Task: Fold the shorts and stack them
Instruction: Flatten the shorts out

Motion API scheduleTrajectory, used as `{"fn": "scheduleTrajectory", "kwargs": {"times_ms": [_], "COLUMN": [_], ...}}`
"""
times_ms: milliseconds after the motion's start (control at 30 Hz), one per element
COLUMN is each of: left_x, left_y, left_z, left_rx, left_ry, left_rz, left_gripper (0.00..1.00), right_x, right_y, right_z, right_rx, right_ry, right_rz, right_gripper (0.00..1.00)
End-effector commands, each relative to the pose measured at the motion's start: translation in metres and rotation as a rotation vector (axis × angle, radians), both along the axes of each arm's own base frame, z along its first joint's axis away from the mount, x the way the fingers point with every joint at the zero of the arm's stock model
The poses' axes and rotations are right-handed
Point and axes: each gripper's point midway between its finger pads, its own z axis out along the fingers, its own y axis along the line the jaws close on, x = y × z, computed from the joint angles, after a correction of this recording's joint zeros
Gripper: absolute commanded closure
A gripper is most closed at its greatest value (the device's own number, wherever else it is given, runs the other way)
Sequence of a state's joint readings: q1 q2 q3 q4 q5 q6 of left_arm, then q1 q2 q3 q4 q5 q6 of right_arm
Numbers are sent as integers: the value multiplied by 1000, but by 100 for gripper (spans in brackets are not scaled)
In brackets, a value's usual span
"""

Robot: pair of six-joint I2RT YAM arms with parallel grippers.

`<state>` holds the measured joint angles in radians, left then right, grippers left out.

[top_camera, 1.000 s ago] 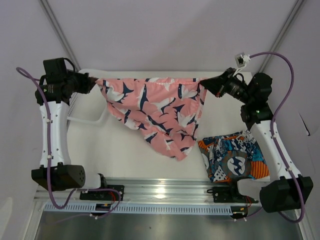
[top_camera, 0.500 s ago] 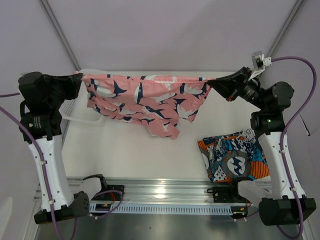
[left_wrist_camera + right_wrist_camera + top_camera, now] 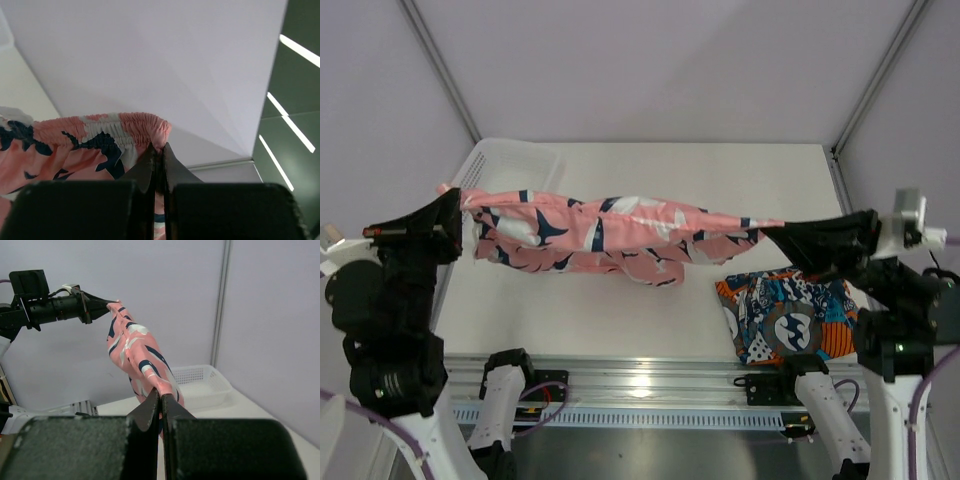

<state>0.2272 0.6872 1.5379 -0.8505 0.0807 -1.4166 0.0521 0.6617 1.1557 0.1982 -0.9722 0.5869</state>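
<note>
Presently, left fingers (image 3: 145,170) and right fingers (image 3: 150,410), closed tight, are stretching pink navy-and-white-print fabric shorts (image 3: 620,235) aloft, likely awaiting laying flat on the counter (image 3: 650,165).

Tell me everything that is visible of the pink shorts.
The pink shorts are soft, thin fabric, pink with navy and white shapes and a gathered elastic waistband. They hang in the air above the table, stretched almost level from side to side. The left gripper is shut on one waistband corner, the right gripper on the opposite end. The middle sags slightly in loose folds.
</note>
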Motion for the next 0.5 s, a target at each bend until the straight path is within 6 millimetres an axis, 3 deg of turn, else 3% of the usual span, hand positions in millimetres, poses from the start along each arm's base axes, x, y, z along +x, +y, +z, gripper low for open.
{"fn": "scheduleTrajectory", "kwargs": {"times_ms": [0, 67, 200, 300, 333, 367, 400, 433, 467], "left_x": [-22, -30, -61, -76, -78, -77, -77, -68, -65], "left_y": [-3, -12, -24, -25, -25, -25, -26, -24, -24], "left_z": [23, 30, 50, 59, 67, 69, 76, 80, 85], "left_rx": [-9, -7, 2, 2, 4, -1, -3, -12, -21], "left_ry": [-111, -142, -224, -252, -266, -262, -273, -263, -267], "left_rz": [10, -29, -58, -45, -41, -43, -47, -52, -54], "left_gripper": [100, 100, 100, 100, 100, 100, 100, 100, 100], "right_x": [-33, -60, -93, -107, -121, -123, -107, -115, -109], "right_y": [-6, -10, -15, -19, -21, -22, -22, -25, -26], "right_z": [5, 10, 17, 33, 48, 55, 58, 74, 80], "right_rx": [12, 25, 53, 65, 70, 64, 55, 66, 62], "right_ry": [-47, -105, -136, -169, -214, -237, -190, -225, -222], "right_rz": [-50, -67, -91, -123, -127, -142, -153, -173, -185], "right_gripper": [100, 100, 100, 100, 100, 100, 100, 100, 100]}}
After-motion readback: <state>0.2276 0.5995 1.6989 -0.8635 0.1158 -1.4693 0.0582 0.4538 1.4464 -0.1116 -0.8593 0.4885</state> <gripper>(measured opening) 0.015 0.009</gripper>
